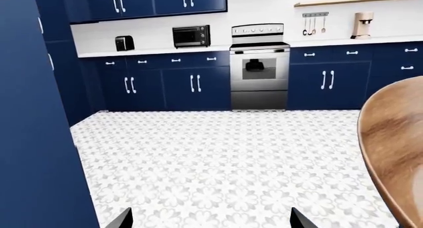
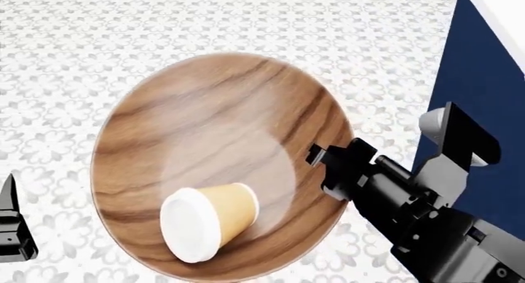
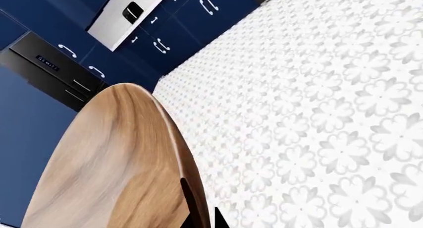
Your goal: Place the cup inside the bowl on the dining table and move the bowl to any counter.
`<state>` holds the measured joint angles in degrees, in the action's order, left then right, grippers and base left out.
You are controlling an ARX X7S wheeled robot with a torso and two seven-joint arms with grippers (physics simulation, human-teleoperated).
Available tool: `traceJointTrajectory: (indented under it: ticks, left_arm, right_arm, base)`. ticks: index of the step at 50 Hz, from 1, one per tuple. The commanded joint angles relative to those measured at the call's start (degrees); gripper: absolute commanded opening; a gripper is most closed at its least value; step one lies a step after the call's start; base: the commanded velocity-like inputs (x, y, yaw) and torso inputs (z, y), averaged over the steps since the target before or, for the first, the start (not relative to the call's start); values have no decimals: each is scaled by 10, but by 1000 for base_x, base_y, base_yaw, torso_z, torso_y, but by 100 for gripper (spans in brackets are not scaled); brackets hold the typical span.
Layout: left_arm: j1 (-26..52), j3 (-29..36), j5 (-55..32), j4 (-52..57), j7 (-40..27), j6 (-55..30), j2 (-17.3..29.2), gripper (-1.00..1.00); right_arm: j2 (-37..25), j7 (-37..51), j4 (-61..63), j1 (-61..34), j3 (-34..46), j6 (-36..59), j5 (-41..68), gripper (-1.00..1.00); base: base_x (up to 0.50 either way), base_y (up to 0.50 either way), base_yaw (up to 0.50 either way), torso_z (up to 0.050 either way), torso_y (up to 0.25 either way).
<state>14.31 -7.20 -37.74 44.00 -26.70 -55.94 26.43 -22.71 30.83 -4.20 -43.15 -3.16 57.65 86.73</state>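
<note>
Overhead, the bowl [image 2: 213, 135] hangs above the patterned floor [image 2: 66, 61], gripped at its right rim by the right gripper [image 2: 321, 161]. Its jaws pinch the rim. The cup [image 2: 209, 220] lies on its side inside, lid toward the near left. The left gripper [image 1: 210, 220] stands spread and empty at far left.

No readable text, labels, brands or numbers anywhere. The oven [image 1: 259, 64] control panel and the microwave [image 1: 191, 36] front show only blurred marks, too small to read. The cup [image 2: 206, 220] carries no print.
</note>
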Motion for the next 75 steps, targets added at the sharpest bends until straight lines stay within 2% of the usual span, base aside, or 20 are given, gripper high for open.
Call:
traceJointTrajectory:
  ticks: [1, 75]
  left_arm:
    - [1, -11, -14, -2, 2, 4, 1, 100]
    - [0, 5, -18, -13, -6, 22, 6, 100]
  right_arm:
    - [-1, -9, 5, -1, -7, -10, 2, -100]
    - [-2, -20, 4, -3, 15, -31, -8, -100]
  base:
    - [441, 337, 0, 0, 10]
    - [498, 24, 0, 0, 1]
